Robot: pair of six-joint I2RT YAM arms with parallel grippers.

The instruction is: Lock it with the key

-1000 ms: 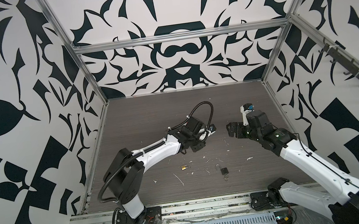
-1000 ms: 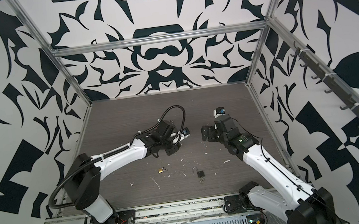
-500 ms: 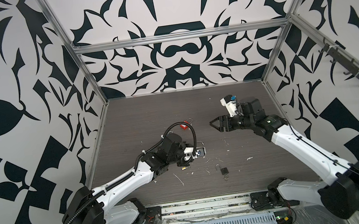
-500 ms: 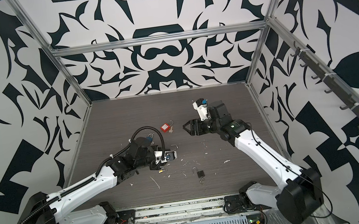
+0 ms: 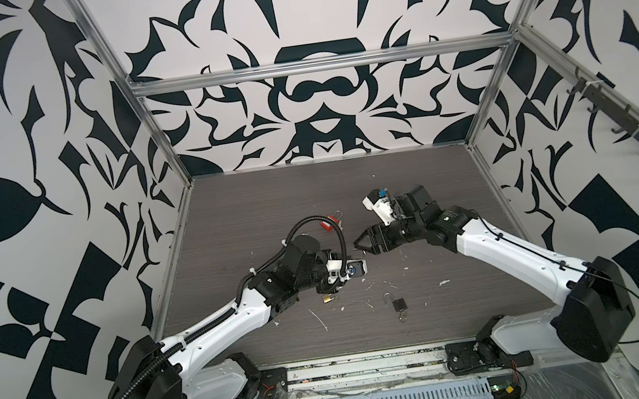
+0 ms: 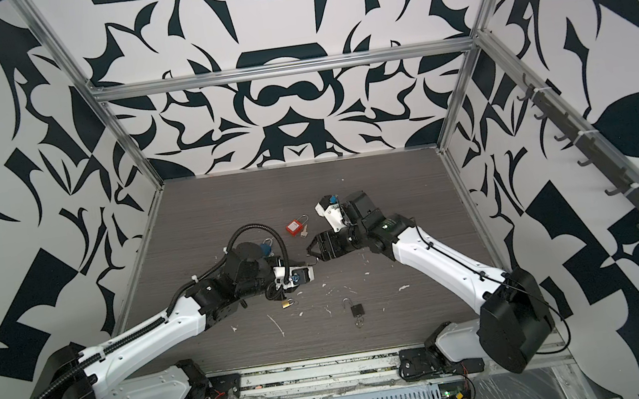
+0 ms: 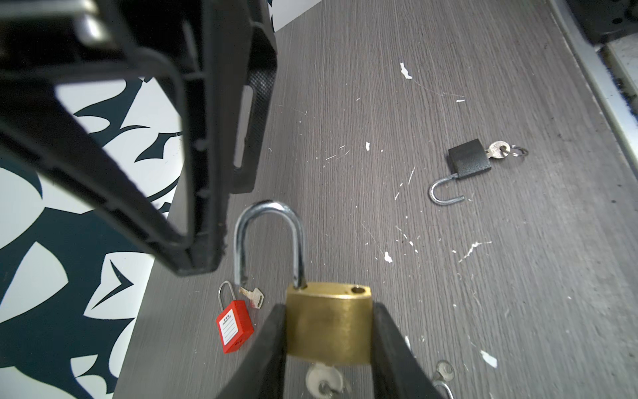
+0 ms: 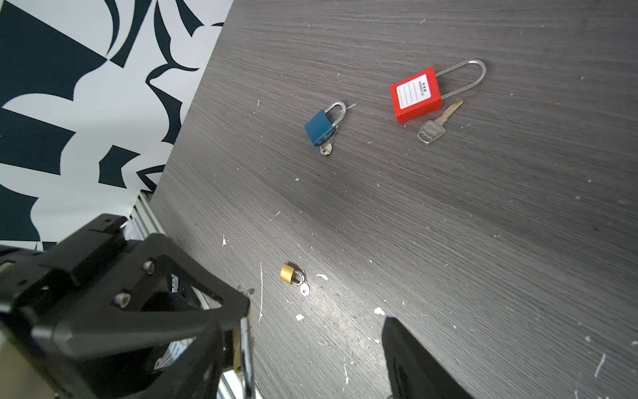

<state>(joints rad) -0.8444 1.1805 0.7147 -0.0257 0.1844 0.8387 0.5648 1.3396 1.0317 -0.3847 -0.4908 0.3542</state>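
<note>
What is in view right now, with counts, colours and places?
held padlock: 1, brass, in left tool, shackle open
small padlock: 1, brass, on table, with key
blue padlock: 1, blue, on table
red padlock: 1, red, on table
loose key: 1, silver, beside red padlock
black padlock: 1, black, on table, shackle open
table: 1, grey
left tool: 1, black, shut on held padlock
right tool: 1, black, open, by its shackle

Both top views look steeply down from high in front over the whole surface (image 5: pixel 267 199). Wrist views sit close behind the left pincer (image 7: pixel 328 307) and right pincer (image 8: pixel 314 345), sharing the red padlock (image 7: pixel 234 324).
</note>
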